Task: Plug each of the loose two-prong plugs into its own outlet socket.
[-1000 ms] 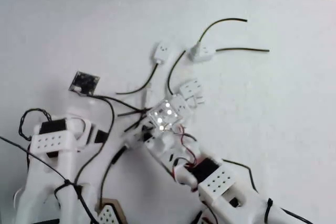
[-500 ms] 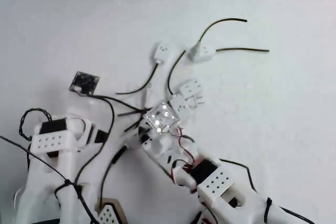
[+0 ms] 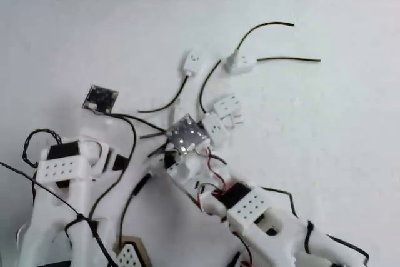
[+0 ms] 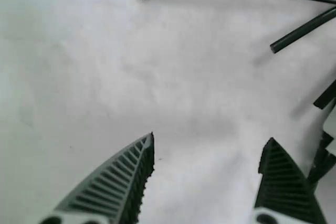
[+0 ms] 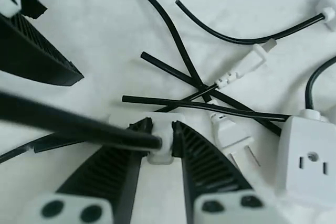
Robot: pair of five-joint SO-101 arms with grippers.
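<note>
Right gripper [image 5: 163,132] is clamped on a white plug [image 5: 161,154] just above the crossed cords [image 5: 173,40], the socket [image 5: 308,162] lying near it, left gripper [image 4: 210,139] open over bare table [image 4: 79,51]; advise squaring prongs to slots first, then pressing straight with the socket steadied.

White table [image 3: 325,129], small black square board [image 3: 100,99]

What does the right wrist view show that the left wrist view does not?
Right wrist view: the right gripper shut on a white connector, a loose two-prong plug and an outlet socket. Left wrist view: the left gripper open over bare table. Both: black cords on the table.
</note>
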